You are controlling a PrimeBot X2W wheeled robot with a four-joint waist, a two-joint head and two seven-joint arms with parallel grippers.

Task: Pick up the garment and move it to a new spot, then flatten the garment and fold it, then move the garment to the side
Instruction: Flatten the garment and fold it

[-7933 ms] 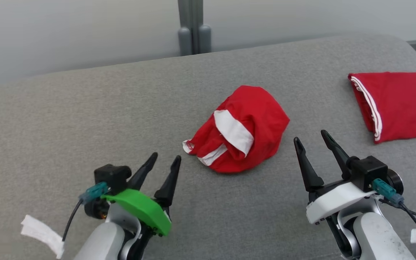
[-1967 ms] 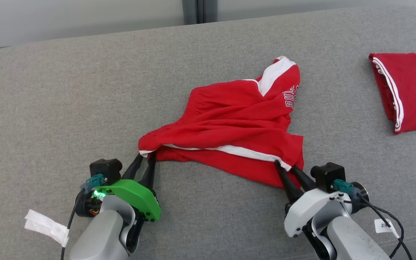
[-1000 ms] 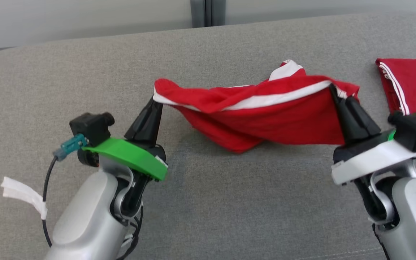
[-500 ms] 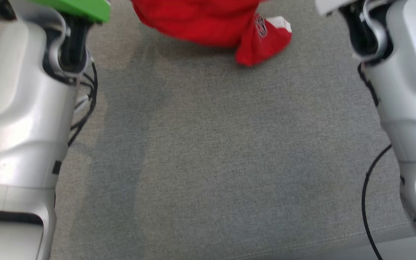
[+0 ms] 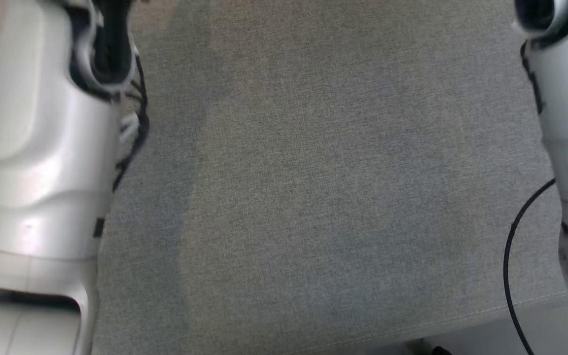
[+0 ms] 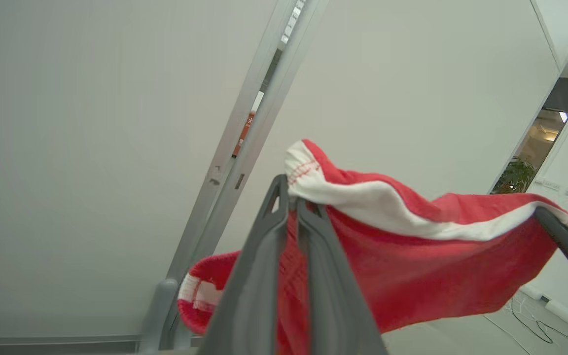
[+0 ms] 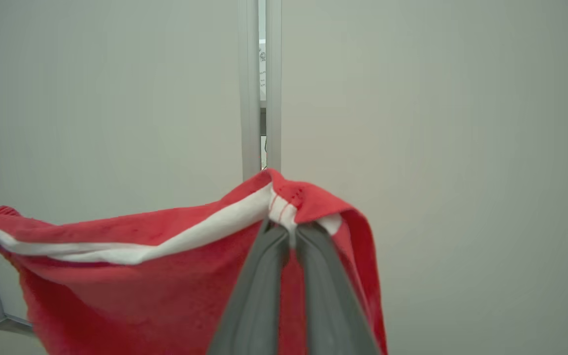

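Pale wall (image 7: 437,123) panels back the red garment (image 6: 412,276), which we hold up in the air, its white-banded edge stretched between our left gripper (image 6: 290,193) and right gripper (image 7: 289,229), each pinching a corner tight; grey upholstery (image 5: 313,172) lies under our forearms.

Red garment (image 6: 412,276) with a white hem band and red stitching at the corners, lifted clear in front of the grey wall post (image 7: 259,88). Hem spread along the top, sagging slightly, body drooping below.
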